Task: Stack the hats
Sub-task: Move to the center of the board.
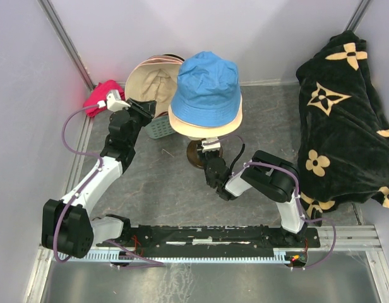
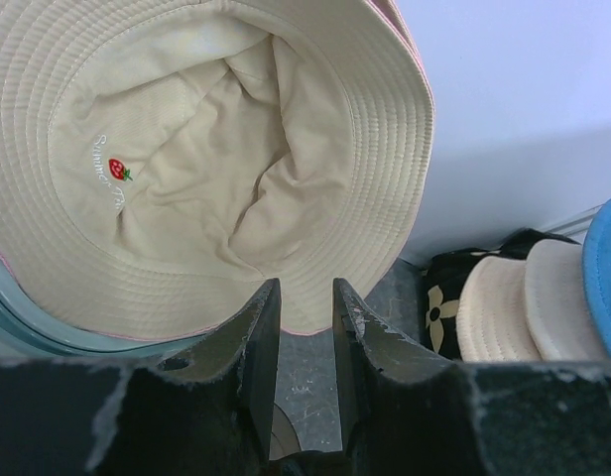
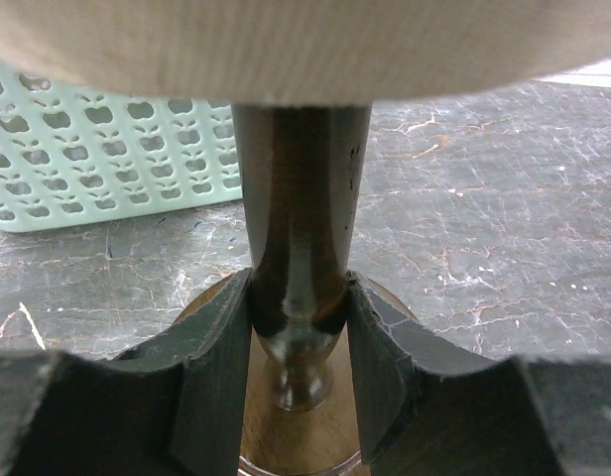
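A blue hat (image 1: pixel 207 79) tops a stack of hats whose cream and tan brims (image 1: pixel 204 128) show beneath it, all on a dark wooden stand (image 1: pixel 196 156). My right gripper (image 1: pixel 211 148) (image 3: pixel 299 288) is shut on the stand's post (image 3: pixel 301 188), one finger pressing each side, just under the lowest brim (image 3: pixel 286 40). A cream hat (image 1: pixel 153 79) (image 2: pixel 186 149) lies tilted at the back left, its inside with a small strawberry mark facing me. My left gripper (image 1: pixel 143 108) (image 2: pixel 305 290) stands open at its near brim edge, which runs unpinched behind the fingers.
A mint-green basket (image 1: pixel 160 129) (image 3: pixel 87 149) sits under the cream hat, left of the stand. A large black cloth with beige flowers (image 1: pixel 346 120) (image 2: pixel 439 297) drapes at the right. A small magenta cloth (image 1: pixel 101 96) lies by the left wall.
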Robot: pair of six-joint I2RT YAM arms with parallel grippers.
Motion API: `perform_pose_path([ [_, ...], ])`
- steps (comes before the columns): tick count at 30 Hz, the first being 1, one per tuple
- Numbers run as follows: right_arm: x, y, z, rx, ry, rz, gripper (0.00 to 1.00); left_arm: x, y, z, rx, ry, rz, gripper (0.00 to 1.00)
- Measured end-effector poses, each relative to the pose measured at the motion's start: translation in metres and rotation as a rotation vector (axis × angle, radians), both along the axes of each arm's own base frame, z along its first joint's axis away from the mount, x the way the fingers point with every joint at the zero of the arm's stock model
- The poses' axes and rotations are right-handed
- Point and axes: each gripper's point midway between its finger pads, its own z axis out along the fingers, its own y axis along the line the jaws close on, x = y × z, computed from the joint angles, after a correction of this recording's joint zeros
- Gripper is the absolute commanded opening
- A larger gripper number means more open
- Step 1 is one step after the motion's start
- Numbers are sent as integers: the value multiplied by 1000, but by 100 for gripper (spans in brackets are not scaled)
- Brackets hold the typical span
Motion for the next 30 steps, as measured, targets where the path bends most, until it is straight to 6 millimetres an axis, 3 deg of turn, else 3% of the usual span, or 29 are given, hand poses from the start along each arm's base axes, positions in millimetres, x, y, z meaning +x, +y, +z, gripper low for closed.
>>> perform_pose_path([
  [12, 2, -24, 0, -7, 10, -3, 18, 0, 0, -2, -1, -4, -1, 35],
  [30, 10, -89, -1, -4, 30, -113, 18, 0, -1, -4, 0, 0, -3, 36],
])
